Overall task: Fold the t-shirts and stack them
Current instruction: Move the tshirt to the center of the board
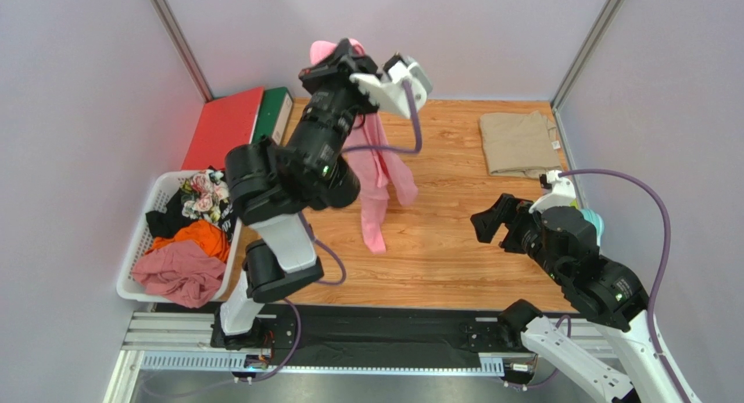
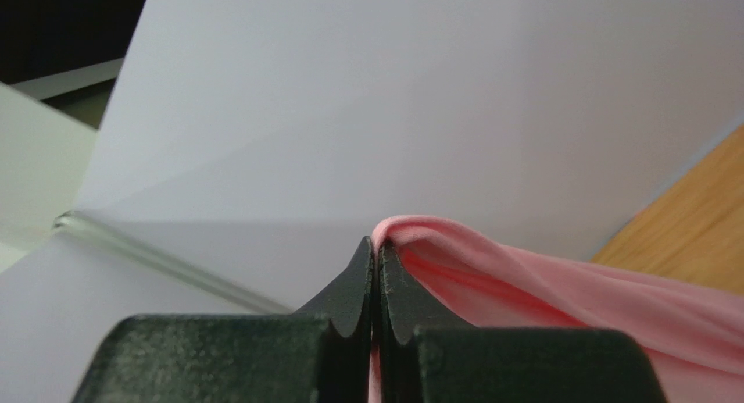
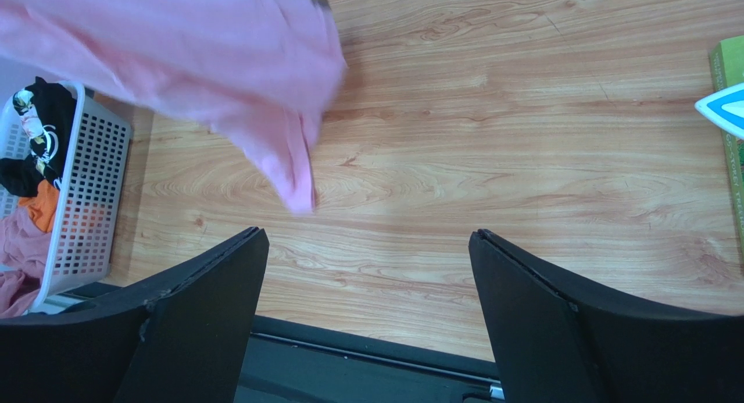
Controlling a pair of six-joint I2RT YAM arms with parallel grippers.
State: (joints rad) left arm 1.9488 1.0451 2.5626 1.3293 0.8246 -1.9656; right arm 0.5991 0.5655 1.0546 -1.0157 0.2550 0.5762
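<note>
Looks about halfway: khaki tee (image 1: 520, 143) sits folded at the table's (image 1: 454, 246) 2 o'clock corner, the left end effector (image 2: 375, 268) is clamped on the unfolded pink tee (image 1: 380, 181) dangling around 11 o'clock, and the right end effector (image 3: 367, 237) gapes empty.

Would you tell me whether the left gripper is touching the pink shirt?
Touching. The left wrist view shows the left gripper shut, with the pink shirt pinched between its jaws and draping off to the right.

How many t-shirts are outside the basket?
2. The pink t-shirt hangs from the left gripper; the beige t-shirt lies folded on the table, far right. The basket may hide more.
</note>
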